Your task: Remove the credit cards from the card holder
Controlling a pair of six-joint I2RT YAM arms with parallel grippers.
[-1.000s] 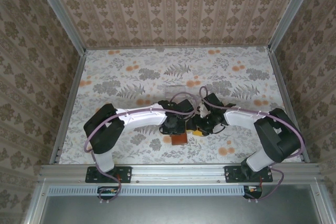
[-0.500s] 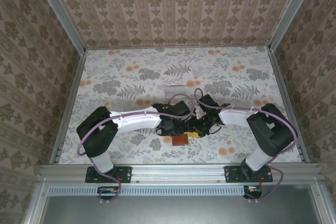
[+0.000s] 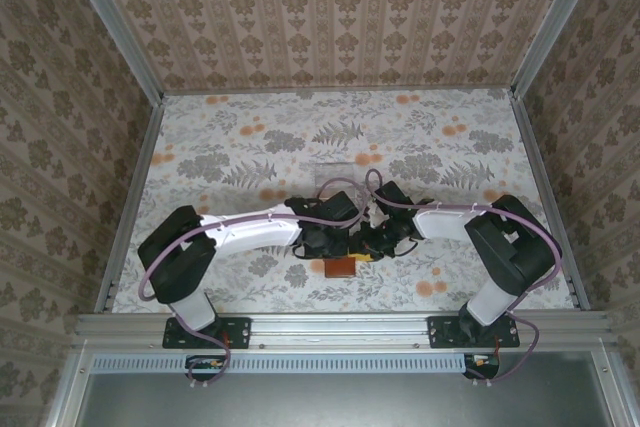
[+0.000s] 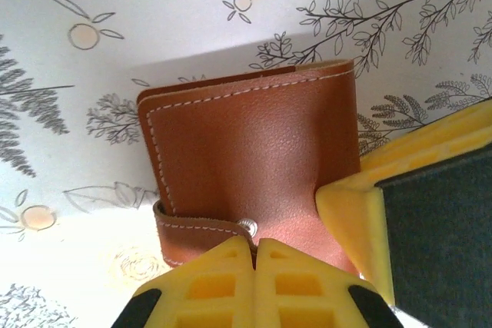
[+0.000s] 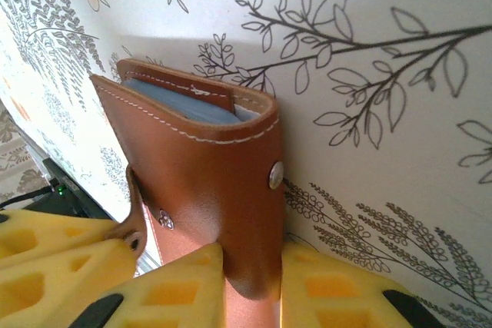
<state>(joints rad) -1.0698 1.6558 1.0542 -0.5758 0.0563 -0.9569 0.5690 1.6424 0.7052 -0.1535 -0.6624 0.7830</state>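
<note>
The card holder (image 3: 341,267) is a reddish-brown leather wallet lying on the floral table near the front edge, between the two arms. In the left wrist view my left gripper (image 4: 255,242) is shut on the edge of the holder's (image 4: 254,144) flap, just below a metal stud. My right gripper (image 5: 252,255) is shut on the holder's (image 5: 200,167) folded wall, with a yellow finger pressed against each side. A grey-blue layer (image 5: 181,105) shows in the holder's mouth. The credit cards are hidden. Both grippers (image 3: 352,245) meet just behind the holder.
A small clear plastic box (image 3: 338,169) lies on the table behind the grippers. Metal rails (image 3: 130,197) and patterned walls close the table in on three sides. A yellow finger of the right gripper (image 4: 350,205) touches the holder's right edge.
The right gripper's jaws have closed onto the holder's wall. Both arms have shifted slightly to the left over the holder, and the left arm's elbow has swung out to the left.
</note>
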